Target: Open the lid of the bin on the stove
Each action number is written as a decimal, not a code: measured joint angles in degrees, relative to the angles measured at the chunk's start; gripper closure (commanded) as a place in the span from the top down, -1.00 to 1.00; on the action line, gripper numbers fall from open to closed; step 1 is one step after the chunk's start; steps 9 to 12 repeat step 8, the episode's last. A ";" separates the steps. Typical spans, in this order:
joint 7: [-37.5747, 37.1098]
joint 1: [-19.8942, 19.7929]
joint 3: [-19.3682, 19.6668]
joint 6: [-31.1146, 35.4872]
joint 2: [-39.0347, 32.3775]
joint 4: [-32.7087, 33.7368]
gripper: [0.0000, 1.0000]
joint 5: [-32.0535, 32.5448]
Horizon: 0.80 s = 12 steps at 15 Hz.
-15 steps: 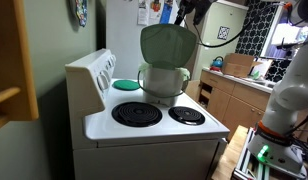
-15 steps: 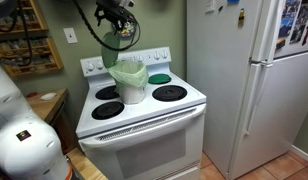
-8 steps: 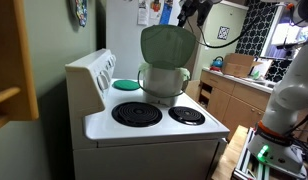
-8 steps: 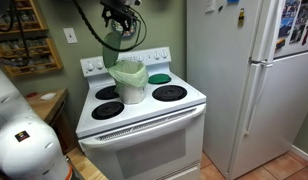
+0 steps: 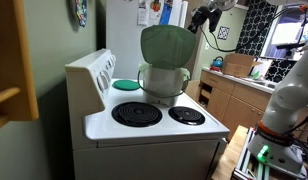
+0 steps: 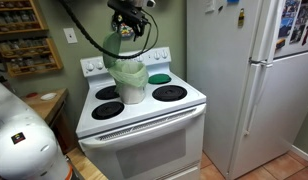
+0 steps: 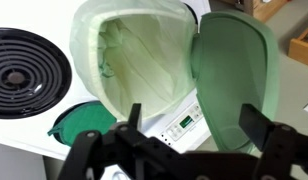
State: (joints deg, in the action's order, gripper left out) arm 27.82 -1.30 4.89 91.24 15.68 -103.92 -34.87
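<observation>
The cream-grey bin stands between the burners of the white stove in both exterior views. Its sage-green lid stands raised, upright on its hinge. In the wrist view I look down into the lined bin, with the lid swung up beside it. My gripper is open and empty, above the lid and apart from it. It also shows high above the bin in both exterior views.
A flat teal disc lies on a back burner. The two front coil burners are bare. The control panel rises behind. A tall white fridge stands beside the stove, and a wooden counter holds a kettle.
My gripper has moved down and sideways away from the lid's top edge. The lid stays upright and the bin has not moved.
</observation>
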 measured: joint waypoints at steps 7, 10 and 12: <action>0.83 -0.79 1.11 2.01 2.31 -3.03 1.00 1.87; 0.83 -0.79 1.11 2.01 2.31 -3.04 1.00 1.89; 0.83 -0.79 1.11 2.01 2.31 -3.04 1.00 1.89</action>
